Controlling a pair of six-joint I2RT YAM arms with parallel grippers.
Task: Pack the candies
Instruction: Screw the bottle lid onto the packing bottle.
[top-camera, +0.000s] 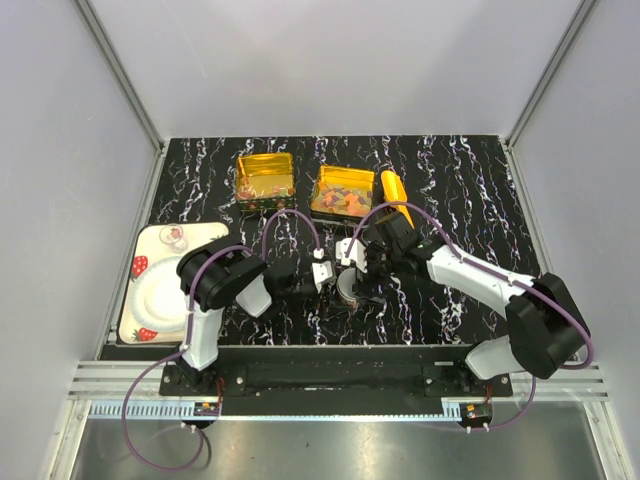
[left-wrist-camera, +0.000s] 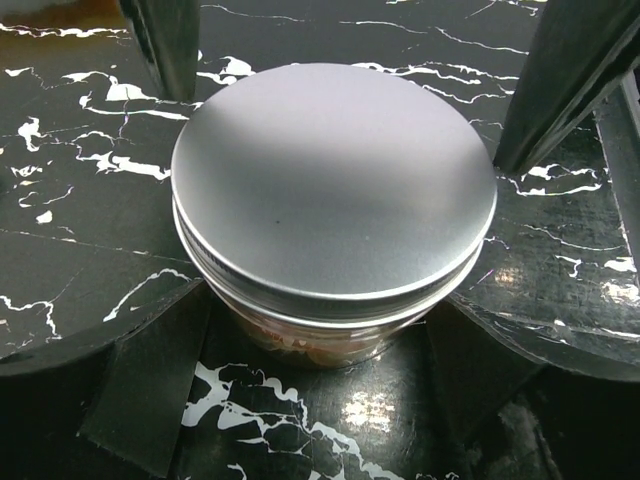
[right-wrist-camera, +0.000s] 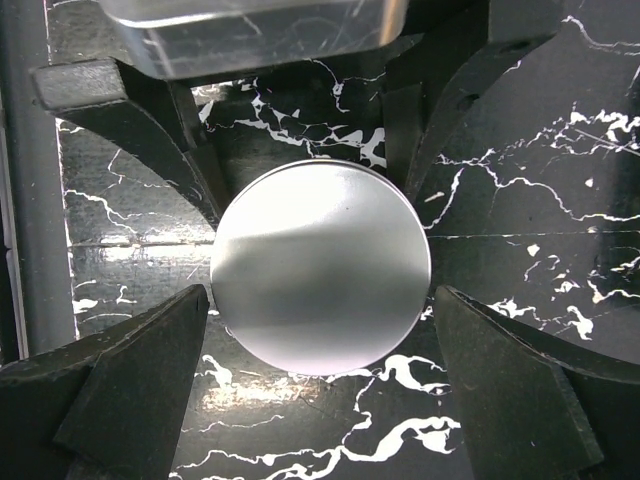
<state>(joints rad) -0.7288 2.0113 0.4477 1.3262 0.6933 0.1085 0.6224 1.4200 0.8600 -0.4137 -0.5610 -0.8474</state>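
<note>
- My left jaws stand wide, one on each side of the round lidded jar (left-wrist-camera: 333, 190), holding it.
- My right jaws are wide too, straddling the same jar from the opposite side.
- The candies (top-camera: 340, 197) lie in two gold tins (top-camera: 264, 163) toward 12 o'clock on the table (top-camera: 470, 200), apart from both jaws.
- A yellow scoop (top-camera: 396, 187) lies at the right tin's 3 o'clock.

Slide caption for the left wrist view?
Left gripper holding a lidded round clear jar on the black marbled table.
</note>
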